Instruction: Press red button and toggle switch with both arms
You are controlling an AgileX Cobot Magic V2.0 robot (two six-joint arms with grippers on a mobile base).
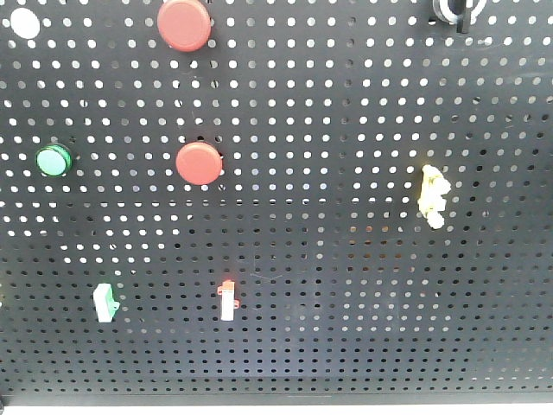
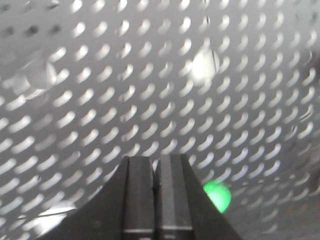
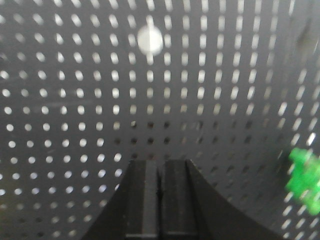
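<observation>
Facing the black pegboard (image 1: 363,285), left pincer (image 2: 155,162) and right pincer (image 3: 160,167) hover with fingers together, apparently nothing pressed yet; next, one must meet the centre-left red button (image 1: 199,162), the other probably the green toggle switch (image 1: 105,303) lower left.

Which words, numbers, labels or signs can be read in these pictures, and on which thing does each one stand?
No text can be read in any view.
Front view: the pegboard, upper red button, lower red button, green button, green switch, red switch and yellow part show no lettering.
Wrist views: too blurred to show any print.
</observation>
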